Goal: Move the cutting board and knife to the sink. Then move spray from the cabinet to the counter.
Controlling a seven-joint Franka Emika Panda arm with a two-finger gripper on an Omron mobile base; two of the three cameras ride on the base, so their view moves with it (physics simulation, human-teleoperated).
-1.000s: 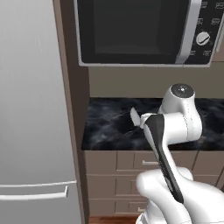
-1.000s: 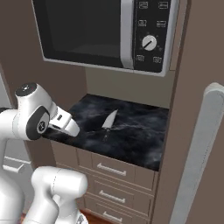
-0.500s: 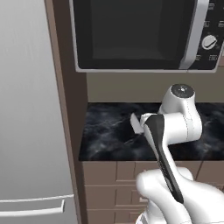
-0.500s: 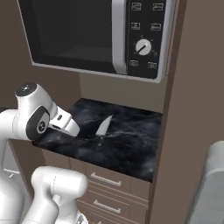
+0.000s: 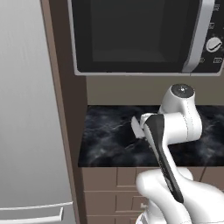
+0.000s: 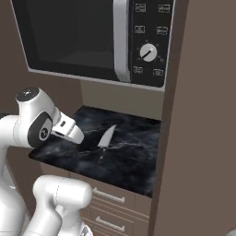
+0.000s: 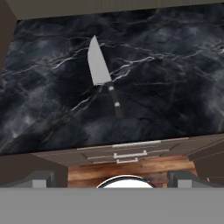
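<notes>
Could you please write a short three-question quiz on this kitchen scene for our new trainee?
1. True or false: the knife lies flat on the counter, untouched.
2. Which appliance hangs above the counter: (a) a microwave, (b) a toaster, (c) a kettle?
3. Fill in: the gripper is ____ and holds nothing.

Key: 1 true; 2 a; 3 open.
</notes>
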